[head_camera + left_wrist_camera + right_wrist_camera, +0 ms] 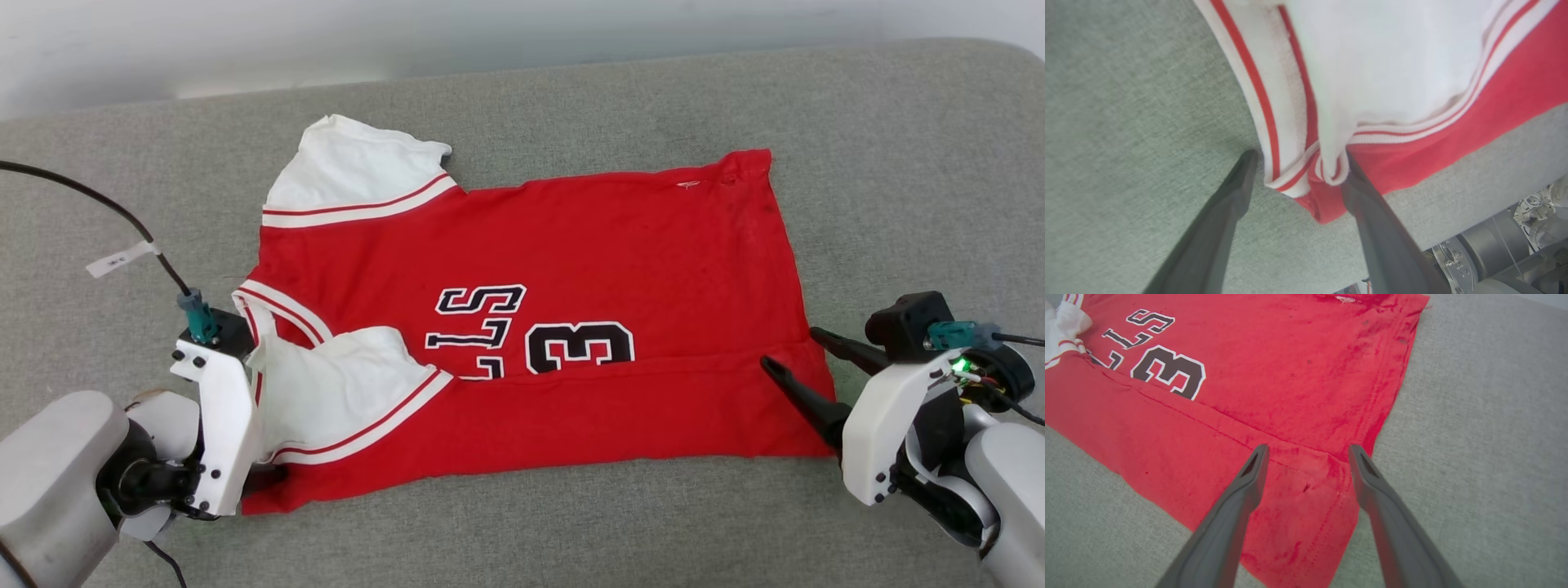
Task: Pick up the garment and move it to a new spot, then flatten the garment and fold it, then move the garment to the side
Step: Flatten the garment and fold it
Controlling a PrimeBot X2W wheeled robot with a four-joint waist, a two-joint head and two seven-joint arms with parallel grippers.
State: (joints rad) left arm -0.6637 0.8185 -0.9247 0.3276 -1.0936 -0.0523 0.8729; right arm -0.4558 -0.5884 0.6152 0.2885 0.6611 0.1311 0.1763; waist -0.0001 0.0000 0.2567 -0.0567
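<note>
The garment (612, 269) is a red jersey lying flat on the grey fabric surface (898, 163), lettering up, with its near long edge folded over. White lining shows at both armholes on the left. My left gripper (1299, 155) is open at the near-left shoulder corner. The striped trim of the garment (1274, 122) bunches between its two spread fingers (1229, 204). My right gripper (792, 349) is open at the near-right hem corner. In the right wrist view, one finger (1241, 498) lies over the garment (1290, 375) and the other sits at the hem's edge.
A black cable with a white tag (122, 257) runs from the left wrist across the grey surface. A pale wall backs the far edge. Bare grey surface surrounds the jersey. Robot body parts (1494, 253) show below the near edge.
</note>
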